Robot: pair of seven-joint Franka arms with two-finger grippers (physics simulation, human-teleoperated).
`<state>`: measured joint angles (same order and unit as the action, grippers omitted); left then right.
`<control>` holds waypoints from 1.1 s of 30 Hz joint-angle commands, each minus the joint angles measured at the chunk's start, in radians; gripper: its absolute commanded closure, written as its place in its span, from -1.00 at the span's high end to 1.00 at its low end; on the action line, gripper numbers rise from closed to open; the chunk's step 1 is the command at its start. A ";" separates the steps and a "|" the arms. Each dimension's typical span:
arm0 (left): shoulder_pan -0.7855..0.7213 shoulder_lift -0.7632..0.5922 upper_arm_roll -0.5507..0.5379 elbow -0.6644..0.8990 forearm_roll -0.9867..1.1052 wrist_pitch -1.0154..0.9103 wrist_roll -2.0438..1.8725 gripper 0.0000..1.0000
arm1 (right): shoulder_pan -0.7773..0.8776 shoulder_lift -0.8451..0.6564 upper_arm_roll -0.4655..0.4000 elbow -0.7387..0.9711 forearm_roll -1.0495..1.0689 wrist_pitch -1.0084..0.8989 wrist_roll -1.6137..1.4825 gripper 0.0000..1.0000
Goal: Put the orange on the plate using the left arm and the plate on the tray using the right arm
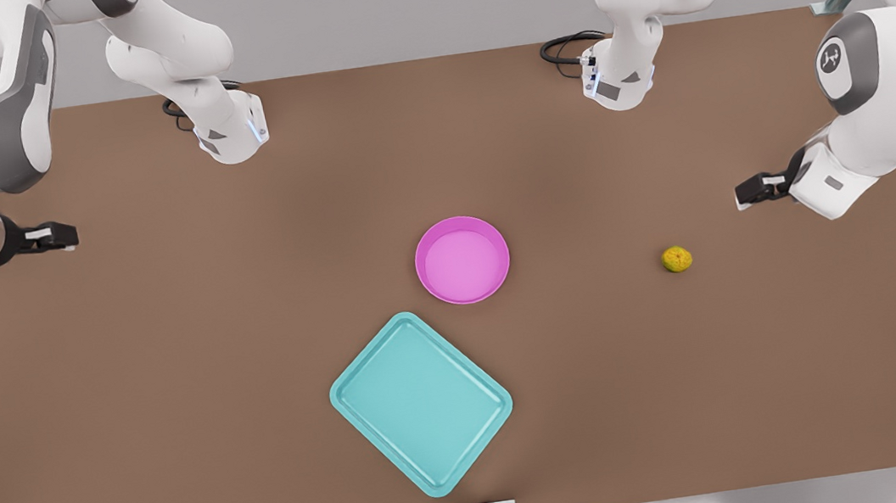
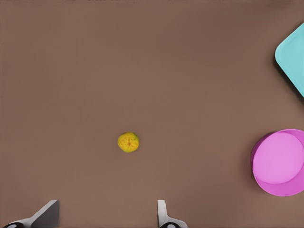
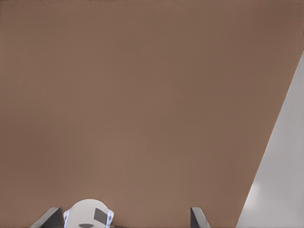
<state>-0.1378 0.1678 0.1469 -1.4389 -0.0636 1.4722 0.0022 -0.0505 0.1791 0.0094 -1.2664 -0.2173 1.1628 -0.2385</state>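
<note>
From the front view, the orange (image 1: 676, 259) sat alone on the brown surface (image 1: 171, 362), well apart from the plate (image 1: 463, 260) and toward that view's right. My left pincer (image 1: 751, 191) hung near it at that edge; in the left wrist view its fingertips (image 2: 47, 213) stood wide apart with nothing between them, the orange (image 2: 128, 142) lying ahead of the gap. The right pincer (image 1: 53, 238) waited at the front view's left edge, far from everything, its fingers (image 3: 198, 217) likewise spread and empty over bare surface.

I judged the orange light and firm, but round and pebbled, so it would roll if nudged off-centre. I would have straddled it squarely across its widest part and closed gently.

The plate lay just beside the tray (image 1: 421, 402), close to one of its corners but not touching as far as I could tell. It looked stiff, smooth and probably slippery, with a raised rim. That rim seemed the only sensible hold: one finger inside, one outside. With the fruit riding in it, I reckoned it would need carrying level onto the tray, whose low rim should be easy to clear.
</note>
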 commanded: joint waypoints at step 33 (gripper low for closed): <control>-0.003 0.271 0.000 -0.699 -0.042 0.896 0.064 1.00 | 0.000 0.028 0.000 -0.016 0.004 0.037 -0.079 1.00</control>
<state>-0.1416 0.4372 0.1472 -2.1385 -0.1080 2.3589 0.0517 -0.0511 0.2069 0.0094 -1.2815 -0.2130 1.2006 -0.3052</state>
